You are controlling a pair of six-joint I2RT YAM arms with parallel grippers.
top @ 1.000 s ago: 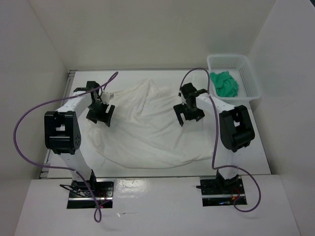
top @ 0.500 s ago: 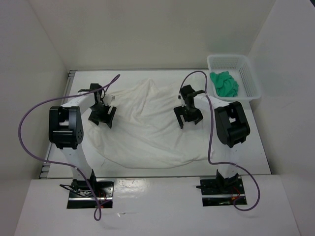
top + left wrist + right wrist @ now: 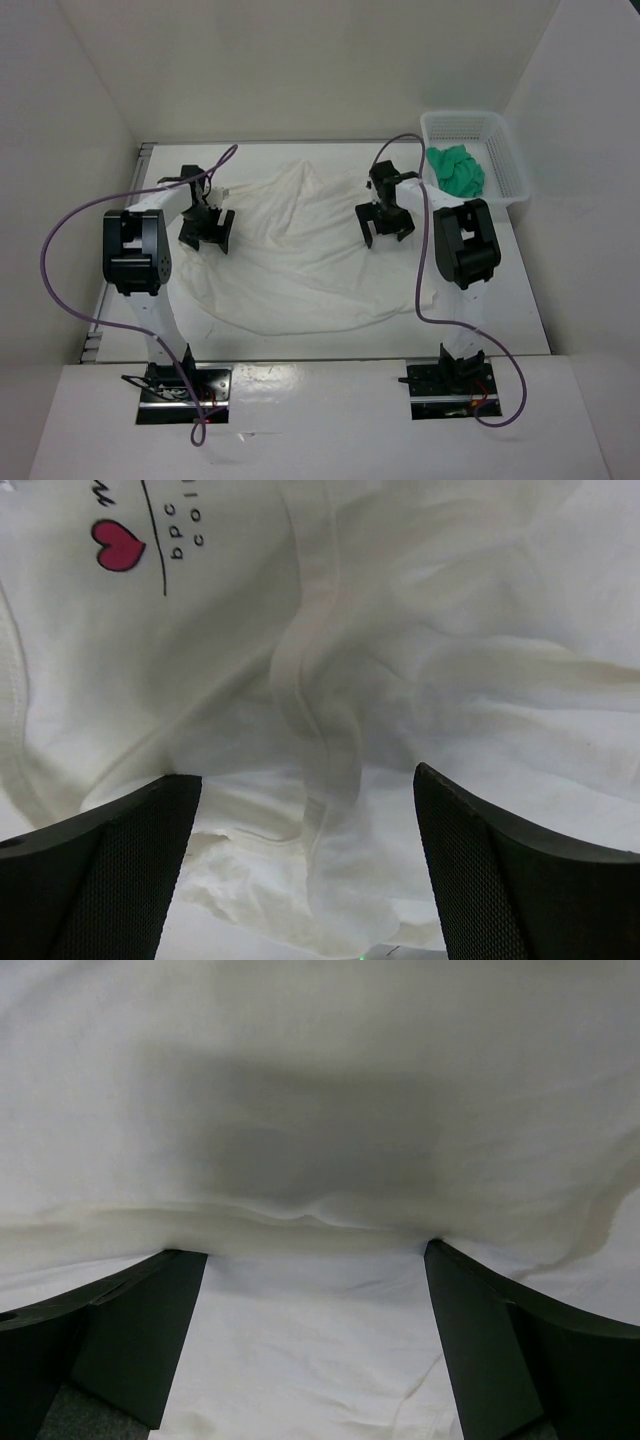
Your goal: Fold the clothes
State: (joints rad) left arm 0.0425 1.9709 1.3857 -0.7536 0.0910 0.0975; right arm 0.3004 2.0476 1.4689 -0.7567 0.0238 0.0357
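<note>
The clothes [image 3: 300,265] are one big white wrinkled garment spread over the middle of the table. My left gripper [image 3: 206,230] stands open over its left part. In the left wrist view a raised fold of the clothes [image 3: 330,710] runs between the open fingers [image 3: 110,880] of that gripper [image 3: 303,776], and a small red heart print [image 3: 118,545] with dark letters shows at the top left. My right gripper [image 3: 386,224] hangs open over the garment's right part. Its wrist view shows the clothes [image 3: 320,1060] forming a folded edge just past the tips of the gripper [image 3: 312,1252].
A white mesh basket [image 3: 505,165] stands at the back right corner with a green cloth [image 3: 456,170] in it. White walls close the table [image 3: 490,300] in on the left, back and right. Purple cables arc above both arms.
Both grippers have moved a little toward the back of the table, and both arms stand more upright. The garment's near edge has drawn slightly farther away. The left jaws stand a bit wider.
</note>
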